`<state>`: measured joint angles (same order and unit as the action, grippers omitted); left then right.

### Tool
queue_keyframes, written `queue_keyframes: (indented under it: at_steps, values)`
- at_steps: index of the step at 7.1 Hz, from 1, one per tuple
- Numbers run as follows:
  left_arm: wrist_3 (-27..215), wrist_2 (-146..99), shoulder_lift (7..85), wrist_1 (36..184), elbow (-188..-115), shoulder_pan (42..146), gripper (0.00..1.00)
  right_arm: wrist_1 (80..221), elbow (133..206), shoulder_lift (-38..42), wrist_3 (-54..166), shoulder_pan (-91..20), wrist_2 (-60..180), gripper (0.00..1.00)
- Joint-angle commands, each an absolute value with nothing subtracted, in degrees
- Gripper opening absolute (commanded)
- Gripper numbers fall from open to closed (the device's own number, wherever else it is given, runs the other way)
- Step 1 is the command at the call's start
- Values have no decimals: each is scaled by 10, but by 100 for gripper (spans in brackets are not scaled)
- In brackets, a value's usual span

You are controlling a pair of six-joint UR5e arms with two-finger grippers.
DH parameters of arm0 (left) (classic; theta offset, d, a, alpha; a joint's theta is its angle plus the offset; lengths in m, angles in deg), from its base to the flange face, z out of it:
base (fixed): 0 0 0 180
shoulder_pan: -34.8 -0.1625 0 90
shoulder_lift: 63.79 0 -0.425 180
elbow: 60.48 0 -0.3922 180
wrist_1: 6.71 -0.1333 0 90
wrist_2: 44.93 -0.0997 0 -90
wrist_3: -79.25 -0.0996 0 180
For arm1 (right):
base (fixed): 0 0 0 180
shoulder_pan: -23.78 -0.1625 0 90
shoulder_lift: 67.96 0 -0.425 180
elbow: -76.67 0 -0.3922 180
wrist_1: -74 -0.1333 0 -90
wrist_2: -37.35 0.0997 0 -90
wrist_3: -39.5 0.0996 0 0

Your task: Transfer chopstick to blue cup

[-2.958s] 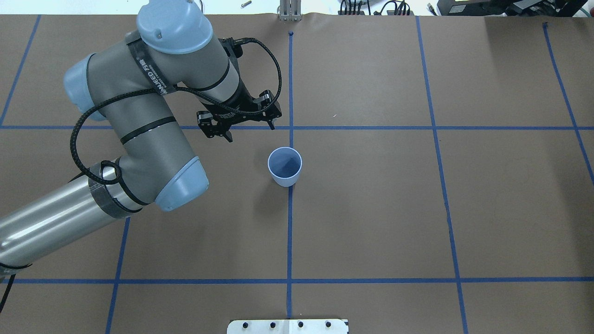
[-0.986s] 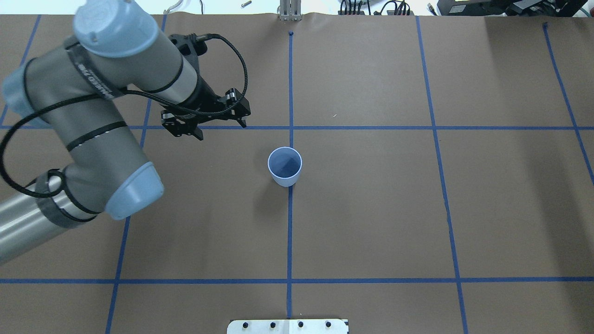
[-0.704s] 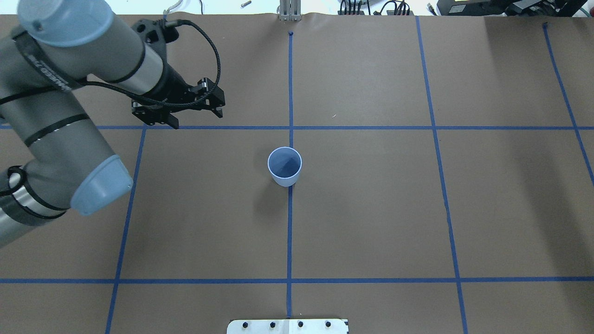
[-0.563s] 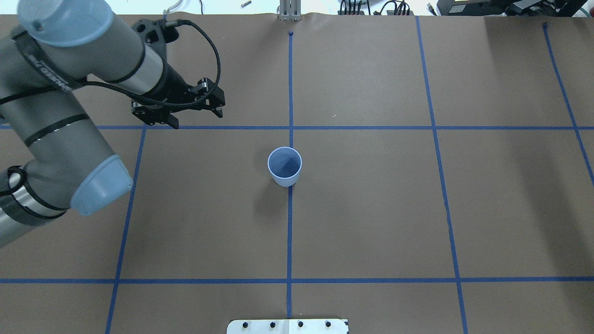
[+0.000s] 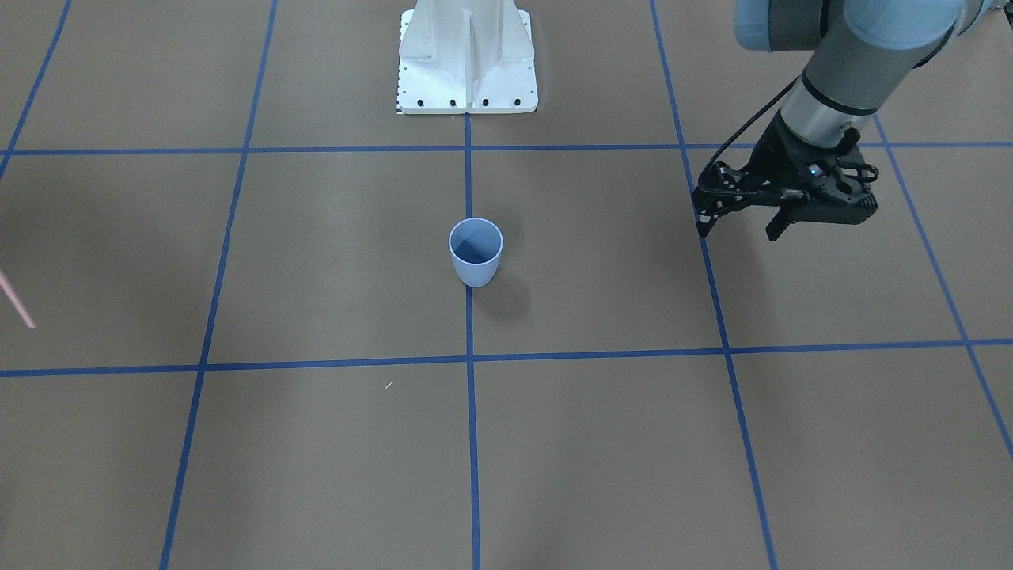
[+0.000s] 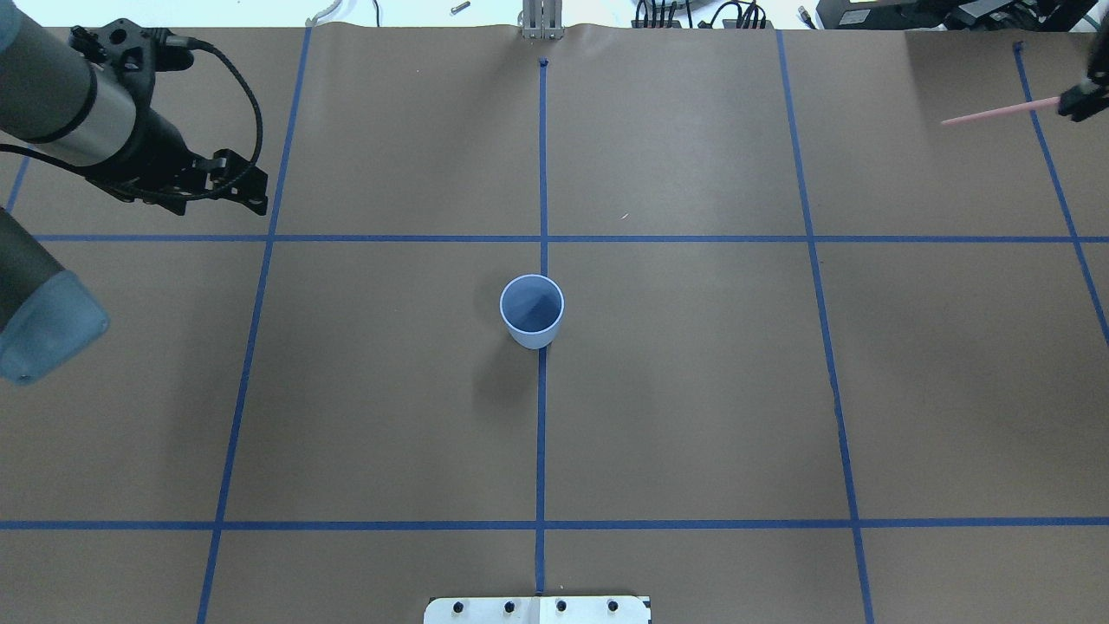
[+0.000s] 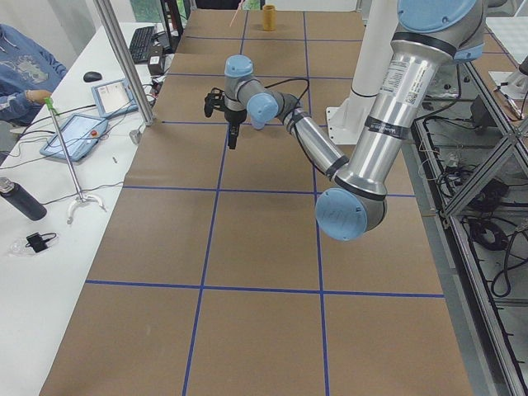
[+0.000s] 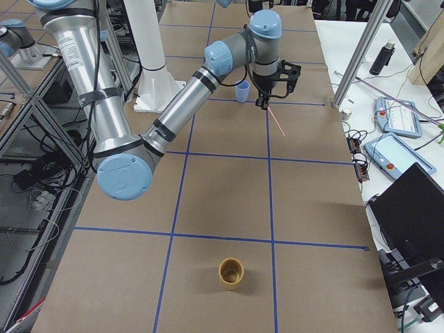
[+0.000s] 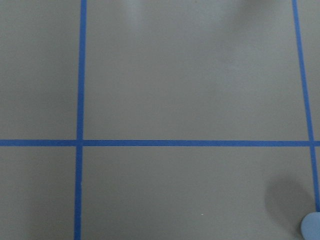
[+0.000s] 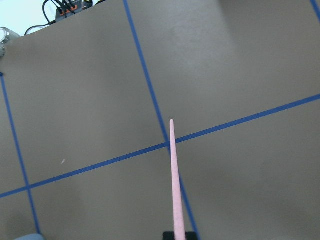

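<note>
**Left arm pulled back, chopstick arrives at the right edge**

Since the frame of a moment ago, the left gripper (image 5: 737, 229) has drawn away toward the far left of the table (image 6: 693, 416), and it now sits well apart from the blue cup (image 6: 531, 310). Its two fingers are spread wide with nothing between them. The right gripper (image 6: 1077, 102) has come into the overhead view at the far right edge (only a sliver of it shows there). It is clamped on one end of the chopstick (image 6: 996, 113). The pink stick juts from the fingers toward the table's middle, and in the right side view it slants downward. The cup stands upright on the centre tape line (image 6: 541, 451) with nothing inside, far from the stick's free end.
</note>
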<state>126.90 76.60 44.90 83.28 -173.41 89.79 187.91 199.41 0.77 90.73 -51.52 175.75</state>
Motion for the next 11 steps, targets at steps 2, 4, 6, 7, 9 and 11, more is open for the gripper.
queue_keyframes:
  at_steps: [2,4,6,7,9,11]
  values:
    - [1185,762,385,837,-1728,925,98,1868,1981,-147,1169,-339,1755,0]
    - [1190,759,383,843,-1725,928,98,1712,1904,-182,1306,-254,1752,0]
    - [1189,762,383,843,-1723,936,98,1660,1827,-222,1326,-217,1749,0]
    - [1191,764,383,843,-1723,936,98,1659,1815,-223,1323,-203,1748,0]
    - [1192,765,383,843,-1726,937,98,1659,1803,-226,1320,-196,1750,0]
    - [1192,765,383,843,-1727,937,98,1660,1804,-218,1320,-186,1749,0]
